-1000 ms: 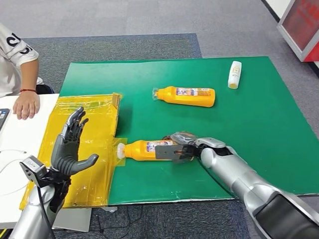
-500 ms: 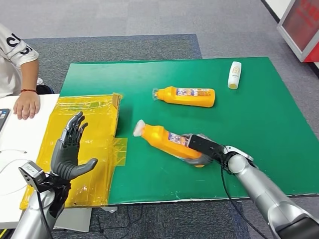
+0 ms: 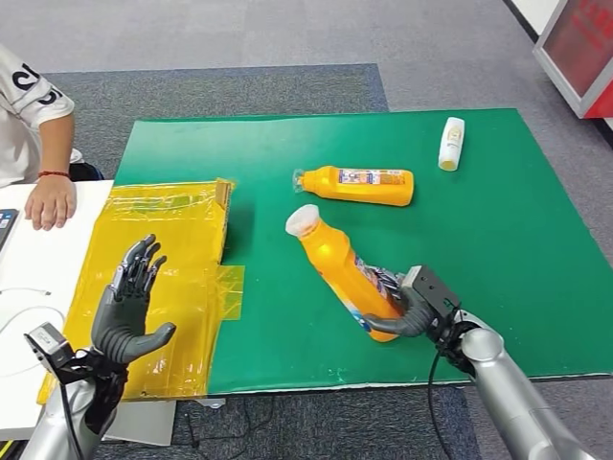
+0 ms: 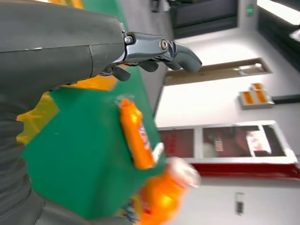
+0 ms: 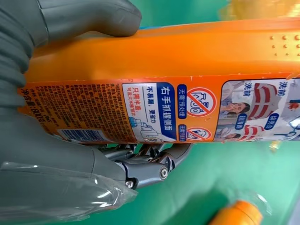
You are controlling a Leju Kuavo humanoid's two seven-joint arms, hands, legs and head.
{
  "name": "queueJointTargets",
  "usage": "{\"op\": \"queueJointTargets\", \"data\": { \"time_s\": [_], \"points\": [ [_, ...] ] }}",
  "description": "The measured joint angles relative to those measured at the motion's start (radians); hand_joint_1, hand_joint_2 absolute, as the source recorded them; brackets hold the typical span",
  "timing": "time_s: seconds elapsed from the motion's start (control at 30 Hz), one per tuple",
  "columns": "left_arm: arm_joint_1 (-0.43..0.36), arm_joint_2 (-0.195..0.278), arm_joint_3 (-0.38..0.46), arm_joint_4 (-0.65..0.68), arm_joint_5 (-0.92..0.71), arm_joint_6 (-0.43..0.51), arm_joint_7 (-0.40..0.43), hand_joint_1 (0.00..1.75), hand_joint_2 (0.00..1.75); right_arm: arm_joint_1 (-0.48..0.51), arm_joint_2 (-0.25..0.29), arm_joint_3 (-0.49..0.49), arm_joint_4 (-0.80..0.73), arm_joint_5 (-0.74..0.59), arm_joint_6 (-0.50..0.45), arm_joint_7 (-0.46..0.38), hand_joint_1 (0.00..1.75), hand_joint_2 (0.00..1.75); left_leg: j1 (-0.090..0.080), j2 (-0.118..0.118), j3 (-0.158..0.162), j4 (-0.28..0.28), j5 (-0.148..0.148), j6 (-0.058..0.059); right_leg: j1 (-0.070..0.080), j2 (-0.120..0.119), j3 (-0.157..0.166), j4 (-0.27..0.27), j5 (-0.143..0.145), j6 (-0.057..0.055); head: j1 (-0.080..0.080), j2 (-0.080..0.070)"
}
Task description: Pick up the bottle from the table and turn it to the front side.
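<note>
My right hand (image 3: 405, 309) grips the lower body of an orange bottle (image 3: 342, 268) with a clear cap, lifted and tilted over the green mat (image 3: 506, 240), cap pointing up and away. The right wrist view shows this orange bottle (image 5: 169, 75) up close, its back label with a barcode and warning symbols facing the camera, and my right hand (image 5: 71, 154) wrapped around it. A second orange bottle (image 3: 357, 185) lies on its side farther back on the mat. My left hand (image 3: 128, 305) hovers open above the yellow sheet (image 3: 181, 249), fingers spread. The left wrist view shows the left hand (image 4: 106, 47) and both bottles.
A small white bottle (image 3: 451, 143) lies at the mat's far right. A person's hand (image 3: 49, 202) rests on the white table (image 3: 29, 278) at the left. Grey carpet floor surrounds the mat.
My right hand has lifted the near bottle off the mat and swung it, the cap going from pointing left to up and away. The right arm drew back; the left hand sank slightly.
</note>
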Motion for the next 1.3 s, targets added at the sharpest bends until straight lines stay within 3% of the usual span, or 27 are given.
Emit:
{"op": "queueJointTargets", "data": {
  "time_s": [0.1, 0.33, 0.57, 0.93, 1.3],
  "points": [
    [-0.003, 0.006, 0.01, 0.044, 0.0, -0.037, 0.015, 0.0, 1.75, 0.026, 0.015, -0.031, -0.058, -0.007, 0.008, 0.0, 1.75, 1.75, 0.0, 0.0, 0.0, 0.0, 0.0, 0.0, 0.0, 0.0, 0.0, 0.0, 0.0, 0.0, 0.0, 0.0],
    [-0.046, 0.052, 0.004, 0.185, 0.04, -0.22, 0.004, 0.0, 1.75, 0.04, 0.049, -0.039, -0.178, 0.003, 0.022, -0.009, 1.75, 1.75, 0.0, 0.0, 0.0, 0.0, 0.0, 0.0, 0.0, 0.0, -0.001, 0.0, 0.0, 0.0, 0.0, 0.0],
    [-0.101, 0.116, -0.034, 0.229, 0.087, -0.373, -0.005, 0.0, 1.75, 0.03, 0.073, -0.006, -0.263, 0.108, -0.028, -0.025, 1.75, 1.75, 0.0, 0.0, 0.0, 0.0, 0.0, 0.0, 0.0, 0.0, -0.001, 0.0, 0.0, 0.0, 0.0, 0.0],
    [-0.237, 0.219, -0.136, 0.245, 0.104, -0.41, 0.025, 0.0, 1.75, -0.037, 0.104, 0.136, -0.278, 0.221, -0.094, -0.021, 1.75, 1.75, 0.0, 0.0, 0.0, 0.0, 0.002, -0.002, 0.0, 0.0, -0.001, 0.001, 0.0, 0.0, 0.0, 0.0],
    [-0.371, 0.229, -0.255, 0.269, 0.133, -0.394, 0.045, 0.0, 1.75, -0.082, 0.148, 0.244, -0.253, 0.212, -0.089, -0.019, 1.75, 1.75, 0.0, 0.0, 0.0, 0.0, 0.002, -0.002, 0.0, 0.0, -0.001, 0.001, 0.001, 0.0, 0.0, 0.0]
  ]
}}
